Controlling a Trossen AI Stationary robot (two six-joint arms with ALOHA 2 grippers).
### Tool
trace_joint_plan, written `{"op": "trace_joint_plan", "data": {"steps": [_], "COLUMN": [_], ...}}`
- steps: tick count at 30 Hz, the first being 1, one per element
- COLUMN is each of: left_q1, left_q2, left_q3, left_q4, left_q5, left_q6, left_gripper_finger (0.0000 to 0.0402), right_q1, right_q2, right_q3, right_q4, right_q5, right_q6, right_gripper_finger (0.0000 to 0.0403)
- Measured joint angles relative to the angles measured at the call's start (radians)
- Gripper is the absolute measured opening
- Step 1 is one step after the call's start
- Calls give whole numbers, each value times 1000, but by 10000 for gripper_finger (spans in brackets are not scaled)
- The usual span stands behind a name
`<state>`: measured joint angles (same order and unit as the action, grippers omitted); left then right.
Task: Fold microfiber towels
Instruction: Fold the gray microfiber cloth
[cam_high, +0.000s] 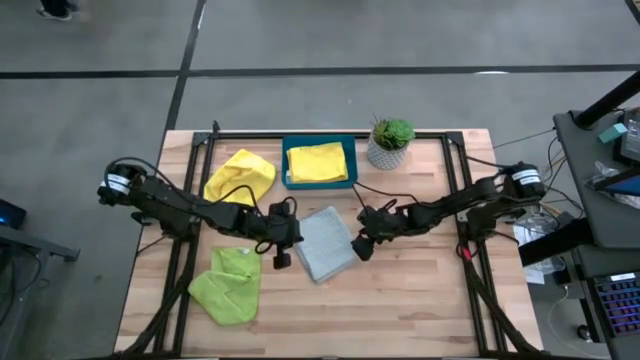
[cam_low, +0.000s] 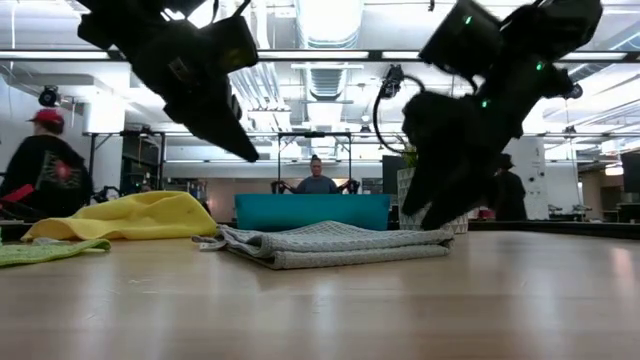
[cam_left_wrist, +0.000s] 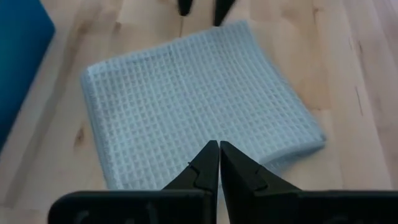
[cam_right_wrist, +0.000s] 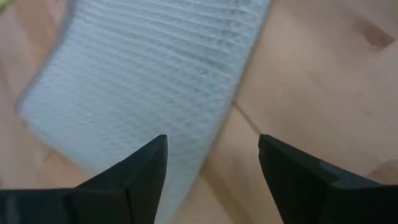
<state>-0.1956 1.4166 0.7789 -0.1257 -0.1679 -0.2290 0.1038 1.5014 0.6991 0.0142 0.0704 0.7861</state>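
Partly hidden behind the left arm, a crumpled yellow towel (cam_high: 241, 176) lies left of the teal tray (cam_high: 288, 180), and a lime green towel (cam_high: 229, 284) sits nearer the table's front edge. Beside the folded waffle-weave light blue towel (cam_high: 326, 244), the left gripper (cam_high: 283, 247) hovers with fingers pinched together, empty. Another yellow towel (cam_high: 318, 161) fills the rigid tray. Just right of the blue towel, the right gripper (cam_high: 362, 245) hangs partly open, grasping nothing.
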Motion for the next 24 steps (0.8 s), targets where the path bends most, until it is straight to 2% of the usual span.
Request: {"op": "trace_joint_plan", "data": {"steps": [4,9,15,24], "left_q1": [-16,-39,-52,-53], "left_q2": [4,28,73,152], "left_q3": [0,-11,-55,-65], "left_q4": [-17,-11,1,58], "left_q5": [21,65,69,62], "left_q6": [-24,-48,-124,-130], "left_gripper_finger": [0,0,0,0], "right_q1": [-31,-66,-85,-93], "right_q2": [47,86,101,107], "right_q3": [0,0,1,0], "right_q4": [44,117,156,199], "right_q5": [-7,-72,-100,-101], "right_q6": [-24,-44,-66,-86], "right_gripper_finger": [242,242,242,242]}}
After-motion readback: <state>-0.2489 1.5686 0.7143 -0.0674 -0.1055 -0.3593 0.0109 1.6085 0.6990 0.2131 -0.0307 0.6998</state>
